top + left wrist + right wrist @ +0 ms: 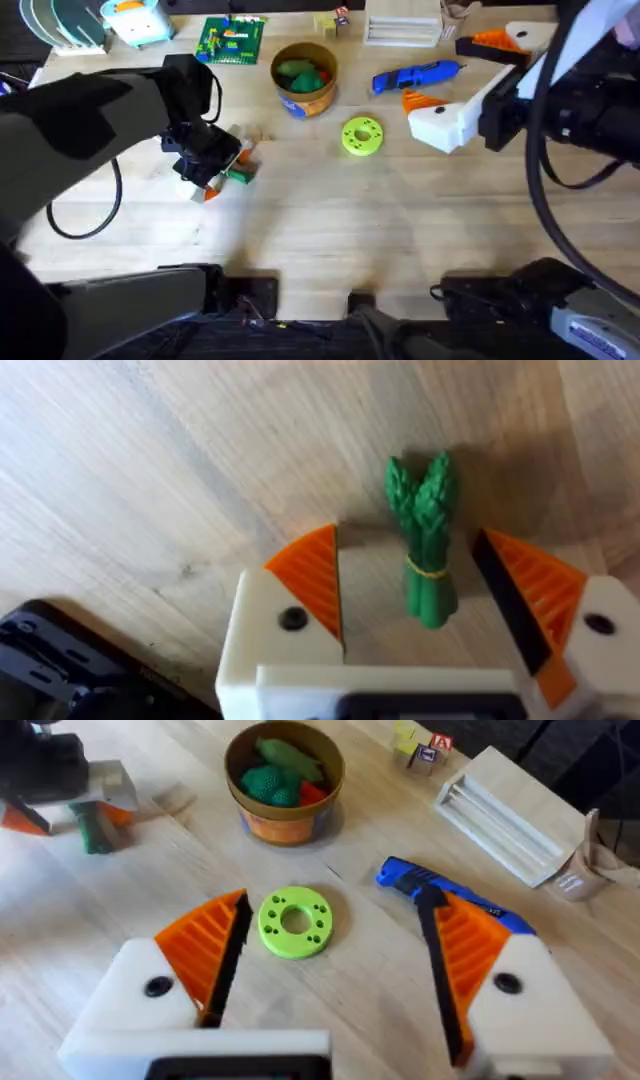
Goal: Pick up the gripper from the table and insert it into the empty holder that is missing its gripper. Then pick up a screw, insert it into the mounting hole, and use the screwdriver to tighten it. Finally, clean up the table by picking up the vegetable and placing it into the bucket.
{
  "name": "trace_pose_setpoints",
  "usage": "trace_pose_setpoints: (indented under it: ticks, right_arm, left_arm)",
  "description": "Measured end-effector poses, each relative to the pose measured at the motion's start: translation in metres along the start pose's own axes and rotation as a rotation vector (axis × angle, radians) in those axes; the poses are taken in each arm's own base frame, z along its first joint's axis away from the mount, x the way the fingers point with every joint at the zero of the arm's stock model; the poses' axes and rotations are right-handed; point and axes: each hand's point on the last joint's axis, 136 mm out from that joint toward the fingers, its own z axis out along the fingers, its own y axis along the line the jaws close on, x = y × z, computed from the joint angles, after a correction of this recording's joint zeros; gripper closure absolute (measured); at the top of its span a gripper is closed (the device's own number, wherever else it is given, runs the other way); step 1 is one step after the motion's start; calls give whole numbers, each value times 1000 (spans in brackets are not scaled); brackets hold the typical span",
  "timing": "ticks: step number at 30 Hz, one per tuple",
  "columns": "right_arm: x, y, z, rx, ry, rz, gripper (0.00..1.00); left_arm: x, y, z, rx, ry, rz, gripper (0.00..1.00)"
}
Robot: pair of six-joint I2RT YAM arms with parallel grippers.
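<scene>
Left gripper low on the table, fingers spread around one vegetable, a banded green bundle lying between the pads, not pinched. Right gripper spread wide, holding nothing, above one yellow-green disc. One blue screwdriver lies right of one bucket, which holds green toy veg and a red piece. Two arms total.

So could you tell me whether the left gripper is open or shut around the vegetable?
Open: the left gripper straddles the vegetable, pads clear on both sides.
</scene>
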Motion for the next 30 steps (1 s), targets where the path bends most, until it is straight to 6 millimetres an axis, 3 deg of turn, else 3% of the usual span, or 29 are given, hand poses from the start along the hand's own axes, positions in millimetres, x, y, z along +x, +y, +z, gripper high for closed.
trace_pose_setpoints:
  ticks: [2, 3, 7, 8, 15, 18, 21, 27, 30]
  right_arm:
    - [0, 0, 0, 0, 0, 0, 10]
    - [0, 0, 0, 0, 0, 0, 10]
    - [0, 0, 0, 0, 1, 0, 10]
    - [0, 0, 0, 0, 1, 0, 10]
    - [1, 0, 0, -1, 3, 1, 10]
    - [1, 0, 0, -1, 2, 1, 10]
    - [0, 0, 0, 0, 2, 0, 10]
    - [0, 0, 0, 0, 0, 0, 10]
    - [-2, 0, 0, 2, -7, -2, 10]
  left_arm:
    - [0, -2, 0, 3, 3, -1, 208]
    - [0, -2, 0, 7, 2, -3, 296]
    - [-1, -5, 0, 16, 6, -5, 881]
    - [0, -5, -1, 13, 7, -1, 960]
    - [4, 0, -3, -19, 38, 7, 981]
    - [-3, -11, -18, -3, 32, 48, 981]
    - [-23, -39, -51, 76, -24, 96, 981]
    - [-63, -109, -136, 335, -196, 203, 982]
    - [-68, -153, -173, 509, -297, 323, 982]
